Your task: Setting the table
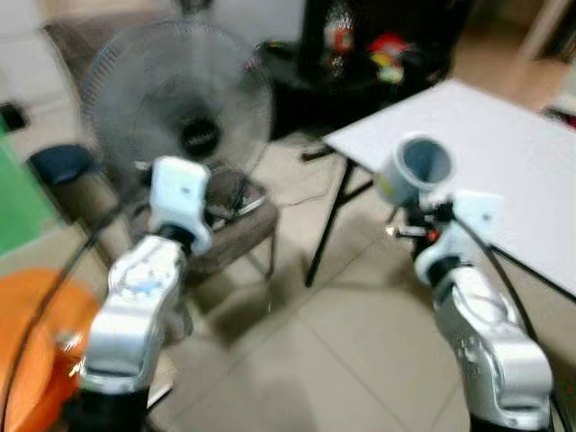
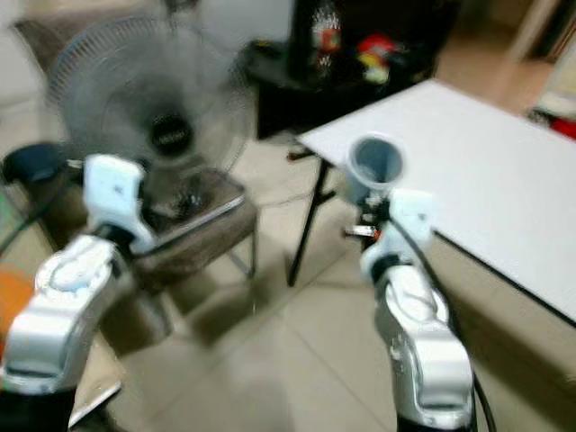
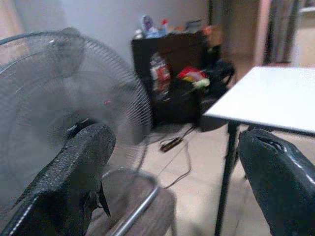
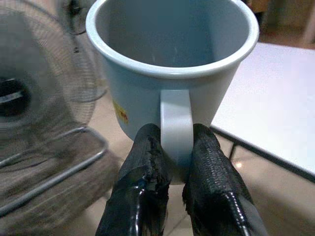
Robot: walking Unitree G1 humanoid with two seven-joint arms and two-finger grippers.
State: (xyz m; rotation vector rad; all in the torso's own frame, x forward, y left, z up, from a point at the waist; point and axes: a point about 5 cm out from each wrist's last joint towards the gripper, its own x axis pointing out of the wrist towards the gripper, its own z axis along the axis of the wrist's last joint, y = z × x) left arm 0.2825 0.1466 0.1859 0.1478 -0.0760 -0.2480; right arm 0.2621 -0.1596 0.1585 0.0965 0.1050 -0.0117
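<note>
A light blue mug [image 4: 172, 64] is held by its handle [image 4: 175, 128] between the two black fingers [image 4: 147, 162] of my right gripper [image 4: 174, 157], which is shut on it. In the head views the mug [image 1: 416, 168] hangs in the air just off the near corner of the white table [image 1: 504, 144]. My left gripper [image 3: 177, 191] stands open with nothing between its fingers [image 3: 74, 177], raised in front of a standing fan [image 1: 175, 99].
A chair [image 1: 225, 225] stands behind the left arm, under the fan. A dark cabinet [image 1: 360, 63] with clutter is at the back. The table's black legs [image 1: 328, 225] reach the tiled floor. An orange object [image 1: 36, 351] lies at the lower left.
</note>
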